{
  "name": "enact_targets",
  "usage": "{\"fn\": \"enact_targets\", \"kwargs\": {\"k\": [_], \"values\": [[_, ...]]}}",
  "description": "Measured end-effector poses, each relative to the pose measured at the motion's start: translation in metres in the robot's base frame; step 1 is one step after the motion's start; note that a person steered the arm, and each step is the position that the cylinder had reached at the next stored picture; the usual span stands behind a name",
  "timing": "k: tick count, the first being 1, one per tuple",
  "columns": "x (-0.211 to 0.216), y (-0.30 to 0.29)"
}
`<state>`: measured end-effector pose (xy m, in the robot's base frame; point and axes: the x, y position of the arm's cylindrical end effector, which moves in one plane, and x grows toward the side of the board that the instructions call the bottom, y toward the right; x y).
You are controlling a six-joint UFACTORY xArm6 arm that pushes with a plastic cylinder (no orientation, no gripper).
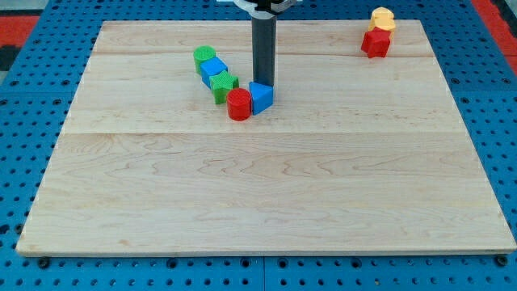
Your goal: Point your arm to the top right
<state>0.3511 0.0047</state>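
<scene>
My dark rod comes down from the view's top centre, and my tip point(263, 83) rests on the wooden board point(266, 186) just behind a blue block point(261, 97), touching or nearly touching it. A red cylinder block point(239, 105) sits against the blue block's left side. A green block point(224, 85), another blue block point(214, 69) and a green cylinder block point(203, 56) run in a line up and to the left. At the board's top right corner stand a red star-like block point(375, 43) and a yellow block point(383, 18) right behind it.
The board lies on a blue perforated table point(24, 162). Red mat point(24, 20) shows at the view's top corners.
</scene>
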Motion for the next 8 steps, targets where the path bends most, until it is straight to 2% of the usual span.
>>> {"fn": "enact_targets", "kwargs": {"k": [2, 3, 4, 8], "values": [[0.003, 0.000], [-0.010, 0.008], [-0.019, 0.037], [-0.034, 0.280]]}}
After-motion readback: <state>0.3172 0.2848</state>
